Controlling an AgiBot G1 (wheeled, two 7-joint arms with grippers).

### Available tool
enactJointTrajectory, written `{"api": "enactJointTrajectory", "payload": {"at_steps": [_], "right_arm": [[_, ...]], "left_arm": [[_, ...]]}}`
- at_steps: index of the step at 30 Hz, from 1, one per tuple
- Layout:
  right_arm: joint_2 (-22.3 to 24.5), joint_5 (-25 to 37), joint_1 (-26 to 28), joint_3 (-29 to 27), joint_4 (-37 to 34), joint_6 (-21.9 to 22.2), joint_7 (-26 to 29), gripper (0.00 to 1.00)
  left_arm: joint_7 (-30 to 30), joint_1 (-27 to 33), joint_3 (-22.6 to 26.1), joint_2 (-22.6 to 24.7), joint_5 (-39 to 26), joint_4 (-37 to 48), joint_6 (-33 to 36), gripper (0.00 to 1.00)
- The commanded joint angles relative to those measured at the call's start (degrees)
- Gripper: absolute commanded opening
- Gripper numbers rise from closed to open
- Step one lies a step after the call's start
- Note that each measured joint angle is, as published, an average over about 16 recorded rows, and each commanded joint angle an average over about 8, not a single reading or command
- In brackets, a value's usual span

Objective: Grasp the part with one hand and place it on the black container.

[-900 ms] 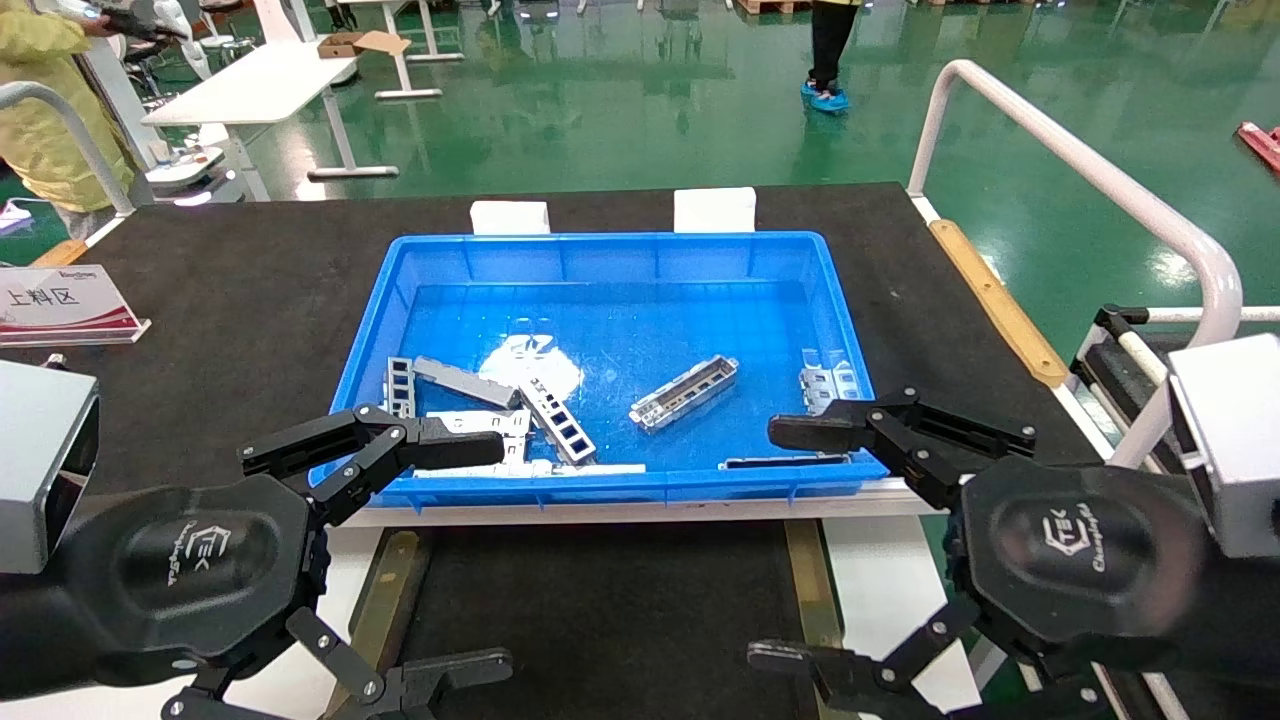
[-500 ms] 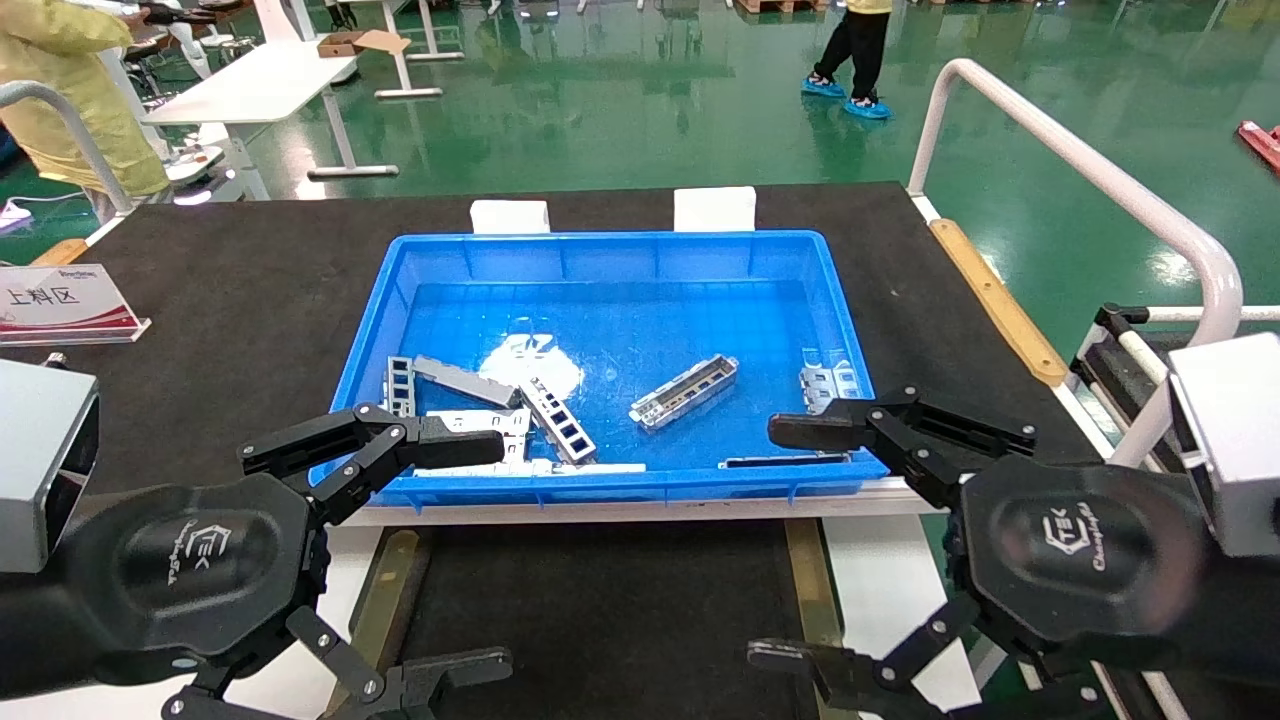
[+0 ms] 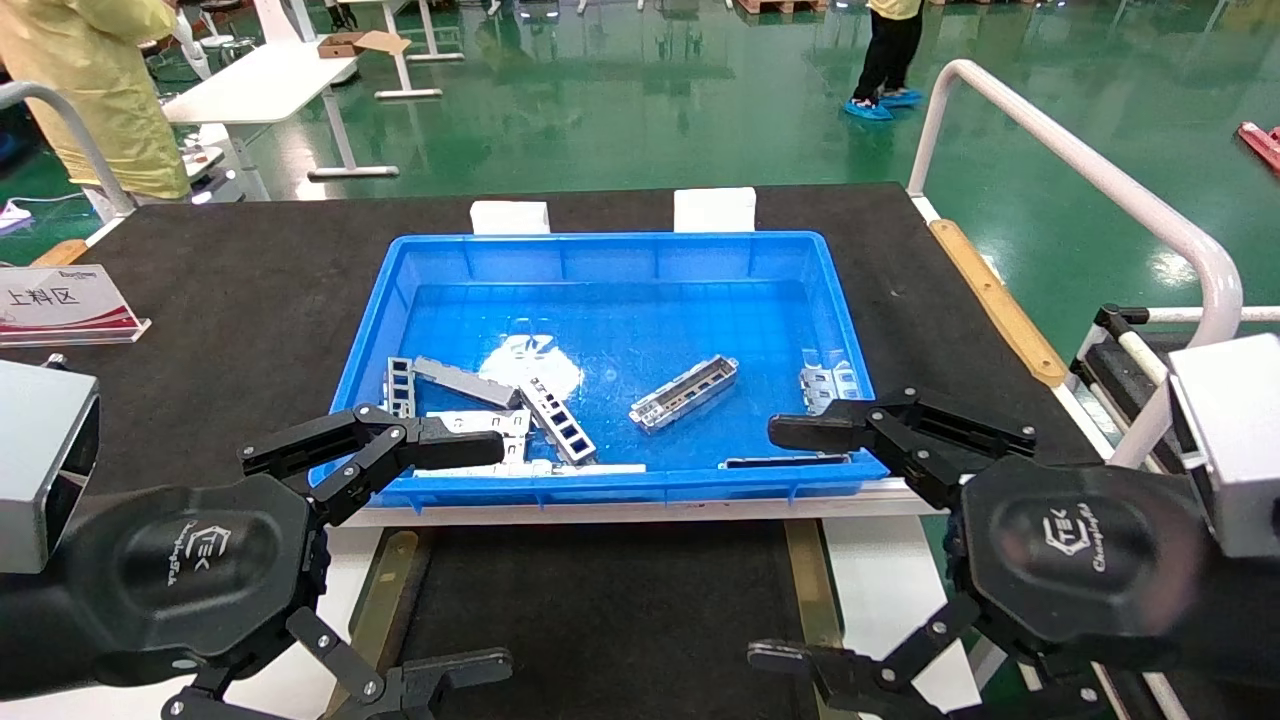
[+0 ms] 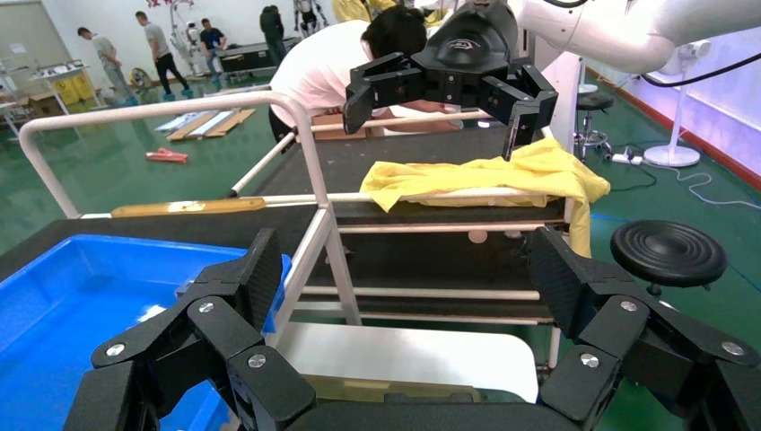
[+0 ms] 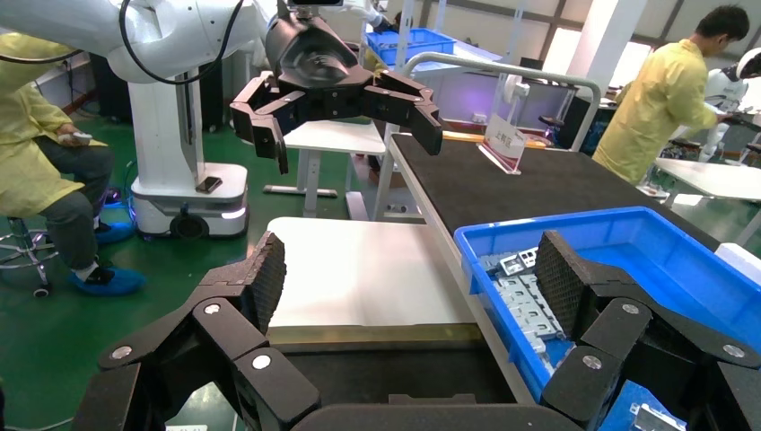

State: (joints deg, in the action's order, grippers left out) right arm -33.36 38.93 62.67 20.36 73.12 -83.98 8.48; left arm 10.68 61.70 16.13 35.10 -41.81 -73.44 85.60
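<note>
Both grippers, left (image 3: 455, 555) and right (image 3: 800, 545), hover wide open and empty over the black tray (image 3: 600, 610), at the near rim of the blue bin (image 3: 610, 485). The part (image 3: 685, 392) lies slanted on the bin floor, between the other metal pieces (image 3: 500, 415).

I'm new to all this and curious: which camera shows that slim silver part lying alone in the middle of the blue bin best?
The head view: the part lies whole and unobstructed. Neither wrist view clearly shows it.

Black tabletop mat (image 3: 250, 300) carries blue bin (image 3: 610, 255), sign (image 3: 60, 305).
</note>
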Motion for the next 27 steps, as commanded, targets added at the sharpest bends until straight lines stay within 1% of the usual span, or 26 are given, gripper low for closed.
{"api": "enactJointTrajectory", "payload": {"at_steps": [1,18,23,27], "right_arm": [[0.0,0.0,0.0,0.0,0.0,0.0,0.0,1.0],[0.0,0.0,0.01,0.01,-0.02,-0.01,-0.01,1.0],[0.0,0.0,0.02,0.02,-0.03,-0.02,-0.01,1.0],[0.0,-0.01,0.02,0.02,-0.03,-0.02,-0.01,1.0]], "left_arm": [[0.0,0.0,0.0,0.0,0.0,0.0,0.0,1.0],[-0.63,0.43,-0.2,-0.04,-0.58,0.25,-0.6,1.0],[-1.0,1.39,0.25,0.81,-2.53,0.64,-2.31,1.0],[-1.15,2.83,1.2,2.73,-5.26,1.16,-4.94,1.0]]}}
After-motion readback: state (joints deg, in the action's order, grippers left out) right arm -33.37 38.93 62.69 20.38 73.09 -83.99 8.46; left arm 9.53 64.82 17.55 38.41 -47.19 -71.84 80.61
